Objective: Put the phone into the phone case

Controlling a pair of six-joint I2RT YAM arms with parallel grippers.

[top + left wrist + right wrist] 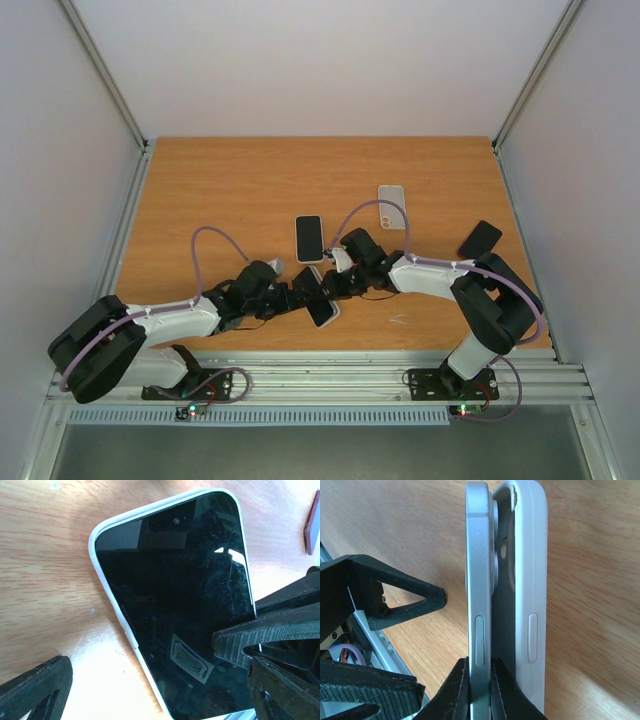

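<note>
The phone (pixel 322 298) has a black screen and a pale blue-silver frame. It shows in the left wrist view (pixel 175 595) and edge-on in the right wrist view (pixel 479 570). The white phone case (pixel 530 580) lies under it, its rim visible along the phone's left side (pixel 107 597). One long side of the phone sits in the case and the other is tilted away from it, leaving a gap. My right gripper (pixel 480 662) is shut on the phone's edge, also seen from above (pixel 337 284). My left gripper (pixel 157 672) is open, straddling phone and case (pixel 300 298).
A second phone (pixel 309 238) lies screen-up just behind the grippers. A pale case (pixel 392 207) lies further back on the right. A black flat item (pixel 480 240) lies at the right. The table's front edge and rail are close in front of the left gripper.
</note>
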